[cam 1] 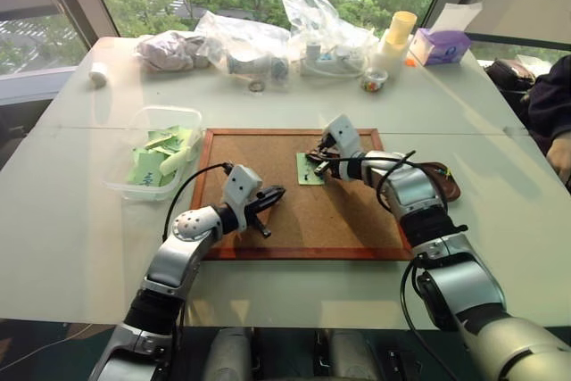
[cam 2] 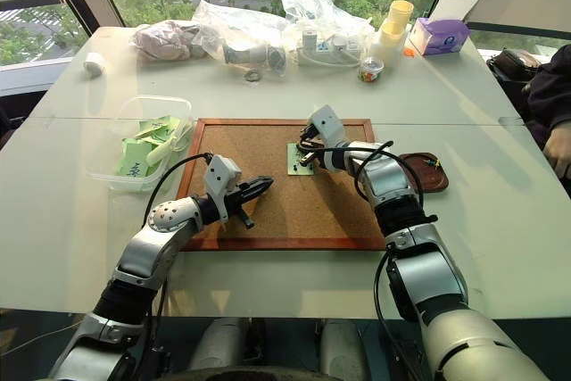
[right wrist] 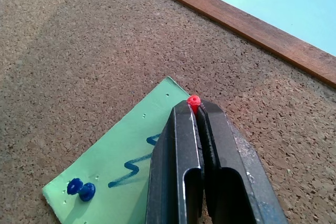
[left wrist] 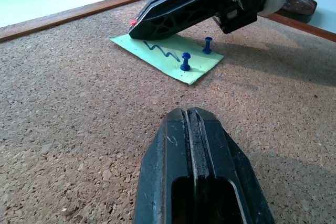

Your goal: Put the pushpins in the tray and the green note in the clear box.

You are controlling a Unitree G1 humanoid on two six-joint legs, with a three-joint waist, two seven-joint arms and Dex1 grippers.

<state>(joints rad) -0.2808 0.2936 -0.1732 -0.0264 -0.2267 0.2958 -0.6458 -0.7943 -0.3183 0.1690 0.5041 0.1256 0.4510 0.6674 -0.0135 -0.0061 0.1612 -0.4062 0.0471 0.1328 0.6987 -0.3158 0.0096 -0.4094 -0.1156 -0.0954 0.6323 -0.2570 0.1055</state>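
My right gripper (right wrist: 195,109) is pinched shut on a red pushpin (right wrist: 193,100) at the corner of the green note (right wrist: 118,166), which is pinned flat on the cork board (cam 1: 294,211). Tiny, slick head, so grab under it and pull straight. My left gripper (left wrist: 195,116) hovers shut over bare cork. The left wrist view shows two blue pushpins (left wrist: 185,61) the head view barely resolves. Tray (cam 2: 428,171), I think, sits beside my right forearm.

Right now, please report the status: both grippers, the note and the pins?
Right gripper shut on red pushpin at green note corner. Left gripper shut, empty, over cork board. Two blue pushpins pin note.
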